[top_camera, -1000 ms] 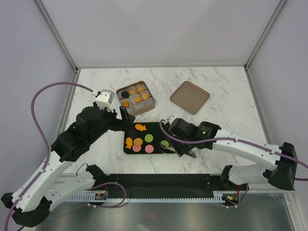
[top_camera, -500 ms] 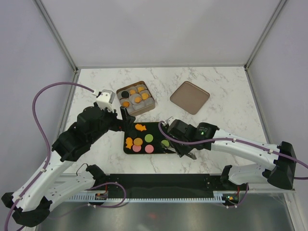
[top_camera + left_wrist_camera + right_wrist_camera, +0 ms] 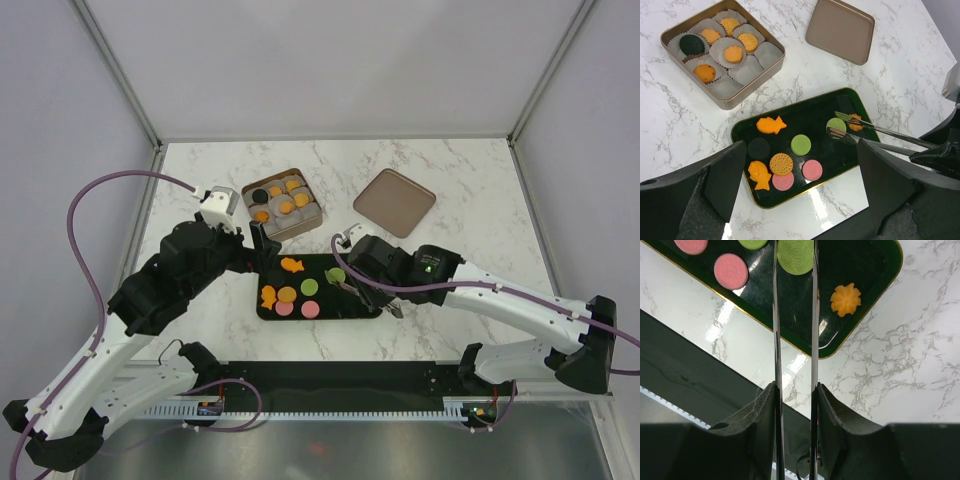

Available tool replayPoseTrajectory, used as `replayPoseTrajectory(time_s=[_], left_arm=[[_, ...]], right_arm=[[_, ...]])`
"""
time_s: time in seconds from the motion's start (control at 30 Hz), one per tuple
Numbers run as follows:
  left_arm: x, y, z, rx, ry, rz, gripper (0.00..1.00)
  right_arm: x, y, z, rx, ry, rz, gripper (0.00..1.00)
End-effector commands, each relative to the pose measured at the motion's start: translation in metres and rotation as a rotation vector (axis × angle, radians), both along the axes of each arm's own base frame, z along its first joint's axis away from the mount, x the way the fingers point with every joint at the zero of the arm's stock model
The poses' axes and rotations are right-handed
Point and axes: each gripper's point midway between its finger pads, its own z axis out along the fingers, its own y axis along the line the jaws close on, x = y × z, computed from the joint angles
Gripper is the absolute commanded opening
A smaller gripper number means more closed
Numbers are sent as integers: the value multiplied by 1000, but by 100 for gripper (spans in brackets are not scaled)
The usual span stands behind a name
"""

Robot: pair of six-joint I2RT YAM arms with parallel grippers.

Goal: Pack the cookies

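While the marble table (image 3: 470, 180) spans the whole scene, the left arm (image 3: 150, 290) bends in from the near left and the right arm (image 3: 500, 300) from the near right. Both meet at a black tray (image 3: 805, 112) lying near the middle.

Just beyond the tray's far left corner stands a square tin (image 3: 756, 91) lined with paper cups (image 3: 748, 71). Six of the cups hold one piece each, five orange and one black. The tin's lid (image 3: 840, 30) lies flat, far and to the right, well apart from the tin.

The left gripper (image 3: 258, 245) hangs near the tray's far left corner with its jaws spread wide, holding nothing. The right gripper (image 3: 795, 390) is clamped on a pair of long metal tongs (image 3: 840, 134), squeezing their two arms to a narrow gap.

The tong tips sit one on each side of a green cookie (image 3: 836, 124) at the right end of the tray. Whether it is lifted off the tray I cannot tell. Just right of it lies an orange flower cookie (image 3: 845, 299).

The other cookies (image 3: 781, 163) lie on the tray's left half: two orange fish, a black disc, a green one, a tan one and two pink.
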Motion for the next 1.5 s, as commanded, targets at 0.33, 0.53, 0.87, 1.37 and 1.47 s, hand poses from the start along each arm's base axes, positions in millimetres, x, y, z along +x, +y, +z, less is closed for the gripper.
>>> replayPoseTrajectory(time_s=[0.33,0.53,0.87,1.37,1.47], left_arm=[[4,3,36,-70,-84,32,100],[7,8,57,-73,-134,48,100],[22,7,78,-28,-183,74,100],[39,-7,59,7,-162,59,100],[40,-8,58,8,-160,57,100]], right_arm=[[107,53,90,247,-190,-92,35],[168,102,102,356,-209,-99,35],[204,162,68,378,-125,-20,34],[186,169,17,345,-13,18,35],[183,168,12,336,-5,21,35]])
